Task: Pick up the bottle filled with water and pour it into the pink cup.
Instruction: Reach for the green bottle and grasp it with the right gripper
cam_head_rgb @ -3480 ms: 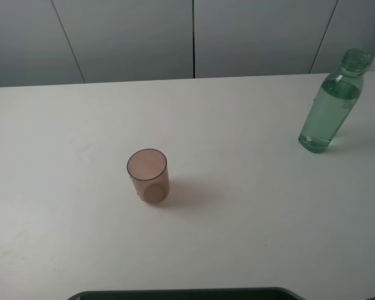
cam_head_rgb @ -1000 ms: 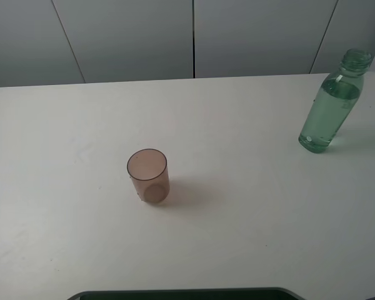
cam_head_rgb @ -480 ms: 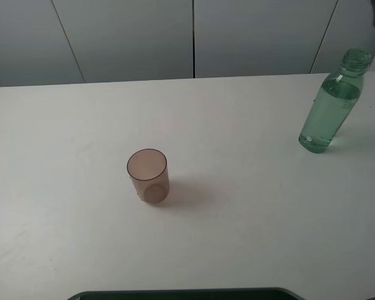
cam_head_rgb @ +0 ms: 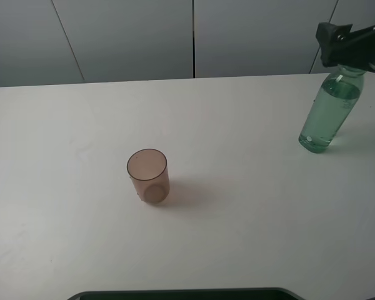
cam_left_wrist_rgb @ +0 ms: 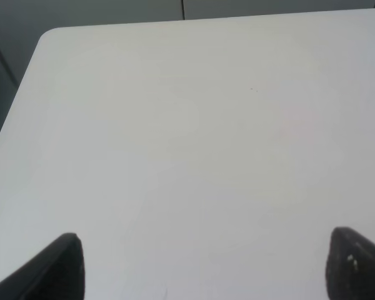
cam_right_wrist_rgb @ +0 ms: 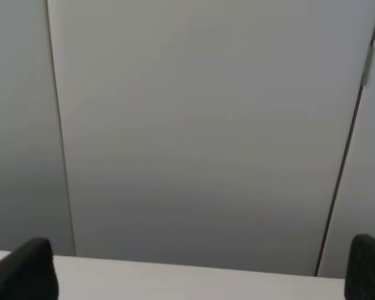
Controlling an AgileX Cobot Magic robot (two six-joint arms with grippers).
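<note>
The bottle (cam_head_rgb: 327,114), green-tinted and holding water, stands upright at the table's far right. The pink cup (cam_head_rgb: 148,176) stands upright left of the table's middle, far from the bottle. My right gripper (cam_head_rgb: 349,44) hangs high at the top right of the exterior high view and hides the bottle's neck and mouth. The right wrist view shows my right gripper (cam_right_wrist_rgb: 197,275) open, with only wall between its fingertips and neither bottle nor cup in sight. My left gripper (cam_left_wrist_rgb: 206,269) is open over bare tabletop and does not appear in the exterior high view.
The white table (cam_head_rgb: 250,219) has a rounded far-left corner (cam_left_wrist_rgb: 47,34). Grey wall panels (cam_head_rgb: 194,37) rise right behind its far edge. A dark object's edge (cam_head_rgb: 187,294) lies along the table's front.
My right gripper has come into the exterior high view from the top right corner and now covers the bottle's top. Bottle and cup have not moved.
</note>
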